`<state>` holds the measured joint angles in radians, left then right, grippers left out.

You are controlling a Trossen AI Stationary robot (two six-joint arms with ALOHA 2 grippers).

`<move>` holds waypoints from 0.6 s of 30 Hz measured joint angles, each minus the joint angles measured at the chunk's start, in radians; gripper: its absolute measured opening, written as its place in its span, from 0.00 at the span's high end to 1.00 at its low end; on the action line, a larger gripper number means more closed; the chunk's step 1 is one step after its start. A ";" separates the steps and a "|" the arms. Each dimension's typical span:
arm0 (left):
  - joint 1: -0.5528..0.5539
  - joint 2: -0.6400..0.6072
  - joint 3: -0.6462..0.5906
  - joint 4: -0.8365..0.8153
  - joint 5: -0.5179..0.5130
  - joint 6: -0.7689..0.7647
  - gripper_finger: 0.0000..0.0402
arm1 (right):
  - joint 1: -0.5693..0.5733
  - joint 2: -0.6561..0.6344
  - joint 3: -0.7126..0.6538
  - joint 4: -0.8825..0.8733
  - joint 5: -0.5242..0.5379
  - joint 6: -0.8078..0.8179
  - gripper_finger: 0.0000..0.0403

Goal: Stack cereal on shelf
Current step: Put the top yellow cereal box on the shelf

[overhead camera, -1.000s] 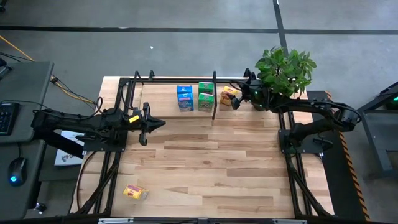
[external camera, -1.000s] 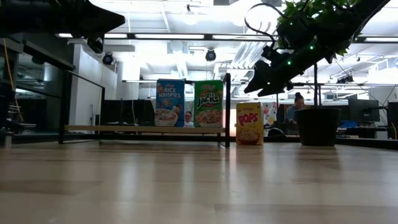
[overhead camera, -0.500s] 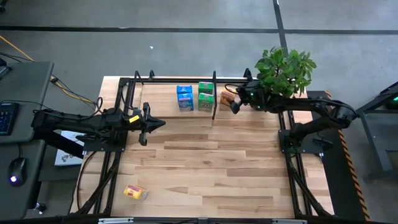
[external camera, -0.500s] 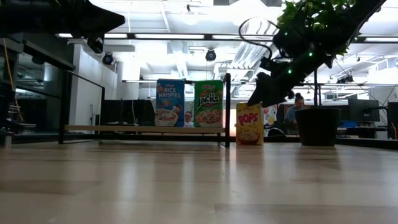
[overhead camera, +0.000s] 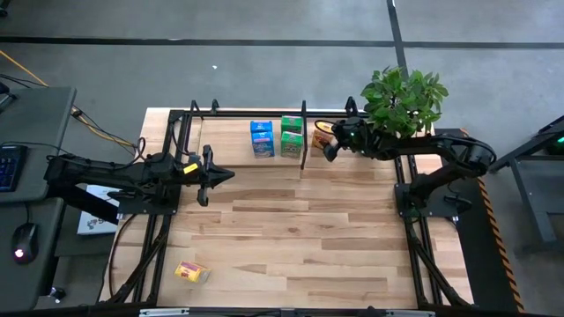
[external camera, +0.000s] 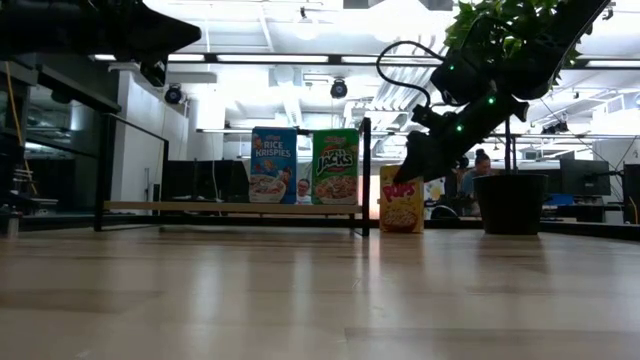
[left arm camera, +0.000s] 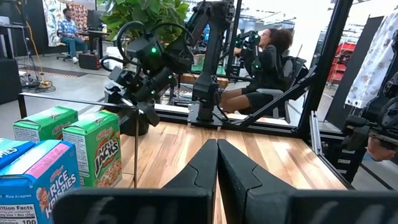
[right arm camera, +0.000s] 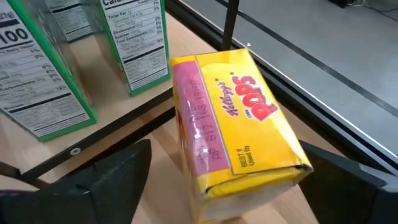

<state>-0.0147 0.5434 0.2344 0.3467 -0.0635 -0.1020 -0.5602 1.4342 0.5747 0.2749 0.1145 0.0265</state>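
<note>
The yellow cereal box (right arm camera: 239, 124) by the tabletop's far edge could tip over if the right tool (right arm camera: 230, 186), spread wide around it, bumps it.

Glossy printed cardboard Pops box (right arm camera: 239, 127) on pale matt wooden tabletop (right arm camera: 134, 127).

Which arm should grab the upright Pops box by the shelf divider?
Right. The right gripper already hangs over the Pops box, fingers open either side. The left gripper waits shut, far off.
</note>
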 joint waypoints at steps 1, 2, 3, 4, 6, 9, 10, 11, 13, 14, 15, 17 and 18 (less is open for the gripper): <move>0.000 0.000 0.000 -0.001 0.000 0.000 0.99 | 0.000 0.000 0.000 0.001 0.008 0.000 0.11; 0.000 0.000 0.000 -0.003 0.000 0.000 0.99 | 0.000 0.000 0.000 0.001 0.019 0.000 0.14; 0.000 0.000 0.000 -0.004 0.000 0.000 0.99 | 0.000 0.000 0.000 0.000 0.029 0.000 0.17; 0.000 0.000 0.000 -0.006 0.000 0.000 0.99 | 0.000 0.000 0.000 0.002 0.035 0.001 0.21; 0.000 0.000 0.000 -0.006 0.000 0.000 0.99 | 0.000 0.000 0.000 0.008 0.035 0.001 0.29; 0.000 0.000 0.000 -0.006 0.000 0.000 0.99 | 0.000 0.000 0.000 0.015 0.033 0.001 0.41; 0.000 0.000 0.000 -0.005 0.000 -0.001 0.99 | 0.000 0.000 0.000 0.015 0.029 0.002 0.44; 0.000 0.000 0.000 -0.006 0.000 -0.001 0.99 | 0.000 0.000 0.000 0.015 0.024 0.002 0.48; 0.000 0.000 0.000 -0.006 0.000 -0.001 0.99 | 0.000 0.000 0.000 0.014 0.020 0.002 0.53; 0.000 0.000 0.000 -0.006 0.000 -0.001 0.99 | 0.000 0.000 0.000 0.014 0.012 0.002 0.55; 0.000 0.000 0.000 -0.006 0.000 -0.006 0.99 | 0.000 0.000 0.000 0.014 0.001 0.002 0.57; 0.000 0.000 0.000 -0.006 0.000 -0.034 0.99 | 0.000 -0.002 0.000 0.014 -0.029 0.005 0.60; 0.000 0.000 0.000 -0.006 0.000 -0.044 0.99 | 0.000 -0.004 0.000 0.012 -0.044 0.020 0.61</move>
<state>-0.0148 0.5434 0.2344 0.3408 -0.0635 -0.1460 -0.5605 1.4300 0.5747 0.2868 0.0702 0.0467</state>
